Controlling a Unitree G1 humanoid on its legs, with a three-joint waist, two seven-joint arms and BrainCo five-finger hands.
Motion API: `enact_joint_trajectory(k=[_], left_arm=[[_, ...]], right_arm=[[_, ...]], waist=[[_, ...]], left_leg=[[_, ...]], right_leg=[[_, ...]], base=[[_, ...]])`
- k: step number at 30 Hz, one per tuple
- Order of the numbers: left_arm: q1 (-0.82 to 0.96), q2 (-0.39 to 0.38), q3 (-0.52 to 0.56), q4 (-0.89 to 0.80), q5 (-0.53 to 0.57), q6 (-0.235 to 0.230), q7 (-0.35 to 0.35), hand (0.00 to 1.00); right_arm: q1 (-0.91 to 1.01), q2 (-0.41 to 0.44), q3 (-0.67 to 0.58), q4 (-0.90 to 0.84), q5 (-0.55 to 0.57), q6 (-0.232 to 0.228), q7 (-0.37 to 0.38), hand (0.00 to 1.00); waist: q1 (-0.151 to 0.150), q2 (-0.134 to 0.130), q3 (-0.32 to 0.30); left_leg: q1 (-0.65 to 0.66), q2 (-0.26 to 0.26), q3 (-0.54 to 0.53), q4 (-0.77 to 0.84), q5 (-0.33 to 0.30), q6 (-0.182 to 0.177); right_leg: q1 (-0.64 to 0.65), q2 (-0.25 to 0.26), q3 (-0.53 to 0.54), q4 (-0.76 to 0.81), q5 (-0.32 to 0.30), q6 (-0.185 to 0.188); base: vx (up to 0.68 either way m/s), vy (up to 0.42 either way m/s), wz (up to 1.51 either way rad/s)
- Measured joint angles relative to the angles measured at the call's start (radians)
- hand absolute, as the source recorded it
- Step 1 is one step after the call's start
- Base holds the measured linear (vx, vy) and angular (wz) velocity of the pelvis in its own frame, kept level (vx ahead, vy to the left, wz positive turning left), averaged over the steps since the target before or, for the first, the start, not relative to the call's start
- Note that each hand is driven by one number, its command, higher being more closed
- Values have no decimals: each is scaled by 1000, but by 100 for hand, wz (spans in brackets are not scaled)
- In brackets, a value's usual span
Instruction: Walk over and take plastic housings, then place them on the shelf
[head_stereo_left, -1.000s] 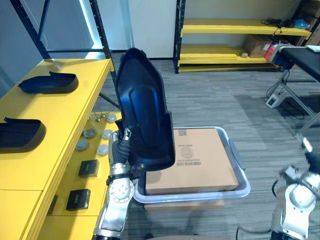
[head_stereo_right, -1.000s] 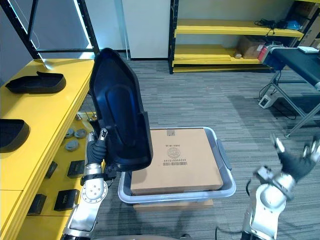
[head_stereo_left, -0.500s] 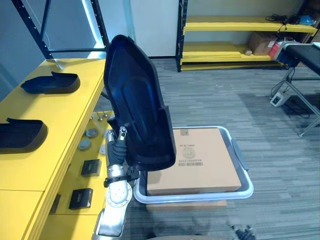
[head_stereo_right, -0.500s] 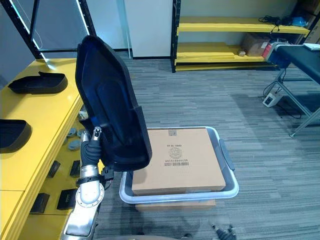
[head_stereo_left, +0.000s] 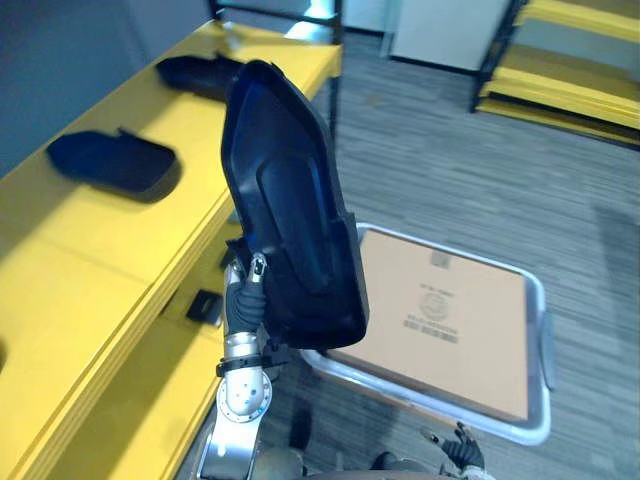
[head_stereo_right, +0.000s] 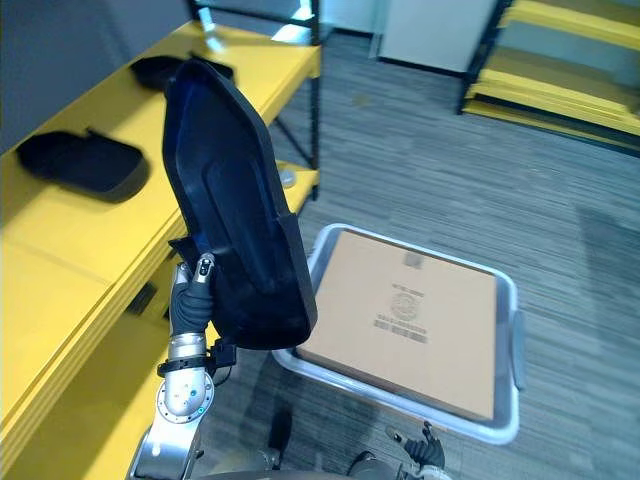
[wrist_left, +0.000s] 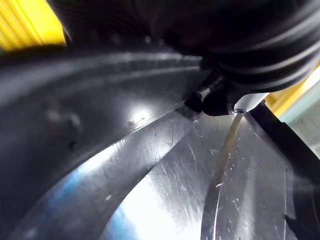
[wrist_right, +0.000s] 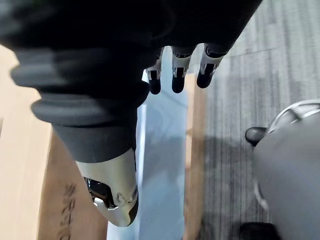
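A big dark plastic housing (head_stereo_left: 290, 230) stands upright in front of me, its hollow side facing me. My left hand (head_stereo_left: 246, 292) grips its lower edge from the left, beside the yellow shelf (head_stereo_left: 90, 250). Its glossy inner surface (wrist_left: 150, 190) shows very close in the left wrist view. Two more dark housings lie on the shelf top, one nearer (head_stereo_left: 110, 162) and one farther back (head_stereo_left: 200, 72). My right hand (wrist_right: 175, 75) hangs low with relaxed fingers and holds nothing; it peeks in at the bottom edge (head_stereo_left: 457, 452).
A grey tote (head_stereo_left: 540, 330) holding a flat cardboard box (head_stereo_left: 440, 310) sits on the floor just right of the held housing. A lower yellow shelf level (head_stereo_left: 150, 400) runs under the top board. Another yellow rack (head_stereo_left: 570, 95) stands at the far right.
The whole picture has swung and tilted toward the yellow shelf, so the camera moved. The housing stays upright in my left hand. My right hand now shows low at the bottom edge.
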Motion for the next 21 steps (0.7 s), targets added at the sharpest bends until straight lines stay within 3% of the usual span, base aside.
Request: enact_joint_trajectory(k=[1, 2, 3, 6, 8, 10, 11, 14, 16, 17, 18, 19, 21], left_arm=[[-35, 7, -42, 18, -6, -4, -1, 100], [-53, 13, -58, 25, -8, -7, -2, 100], [-90, 24, -90, 41, -17, -12, -5, 100], [-165, 24, -127, 100, -44, -16, -25, 100], [-196, 24, -124, 120, -48, -16, -23, 100], [-209, 23, -126, 129, -52, -16, -24, 100], [-209, 31, -136, 135, -52, -19, -22, 100], [-206, 31, -145, 156, -53, -20, -16, 100], [-200, 31, -162, 171, -52, -20, -12, 100], [-200, 30, -167, 173, -52, -20, -12, 100], [-200, 29, -175, 185, -52, -22, -9, 100], [-199, 28, -182, 204, -52, -22, 1, 100], [-187, 28, -188, 213, -53, -22, 1, 100]], right_arm=[[6, -5, 1, 1, 0, 1, -2, 0], [6, -5, 1, 1, 1, 2, -13, 0], [12, -6, -1, -2, 2, 2, -38, 0], [21, -8, -27, 18, 2, 12, -63, 0], [23, -13, -41, 27, 3, 38, -71, 0], [28, -25, -40, 28, 2, 60, -71, 0], [27, -26, -24, 39, 0, 75, -57, 0], [26, -9, -13, 50, 2, 77, -57, 0], [59, -11, -6, 61, 3, 84, -58, 0], [66, -18, 3, 61, 3, 87, -58, 0], [69, -28, 19, 60, 2, 89, -46, 0], [67, -35, 42, 54, 2, 90, -32, 0], [67, -39, 58, 52, 2, 81, -22, 0]], waist=[[-8, -6, -3], [-8, -7, -3], [-12, -8, -4], [-39, -18, -9], [-39, -18, -10], [-39, -14, -10], [-55, -3, -16], [-61, -3, -16], [-69, 10, -18], [-71, 14, -18], [-75, 22, -19], [-88, 28, -19], [-77, 14, -28]], left_leg=[[-5, 18, 135, 46, -37, 51], [-7, 24, 176, 63, -50, 48], [-17, 12, 166, 78, -58, 33], [-46, -36, 71, 138, -101, 57], [-55, -44, 35, 189, -144, 68], [-40, -75, -9, 180, -161, 76], [-21, -90, -80, 141, -161, 77], [37, -129, -153, 74, -139, 79], [81, -161, -246, 33, -118, 79], [86, -168, -278, 29, -112, 78], [97, -179, -338, 21, -94, 73], [104, -193, -403, 25, -85, 65], [124, -233, -469, 26, -81, 59]], right_leg=[[2, -21, -47, 15, -1, 4], [3, -29, -65, 14, 1, 8], [7, -44, -94, 15, 8, 20], [52, -95, -173, 68, 15, 29], [59, -143, -193, 170, 16, 25], [30, -217, -145, 341, 34, -81], [-68, -212, 78, 505, -17, -157], [-152, -87, 339, 521, -150, -144], [-252, 35, 511, 502, -231, -141], [-281, 70, 559, 491, -244, -136], [-327, 135, 670, 460, -246, -130], [-351, 177, 759, 422, -248, -106], [-355, 166, 811, 361, -200, -91]], base=[[142, 184, 84], [156, 207, 90], [162, 237, 77], [131, 184, 86], [160, 249, 67], [135, 254, 72], [135, 162, 94], [168, 91, 93], [167, 49, 118], [156, -15, 150], [162, -51, 182], [154, -58, 190], [161, -101, 175]])
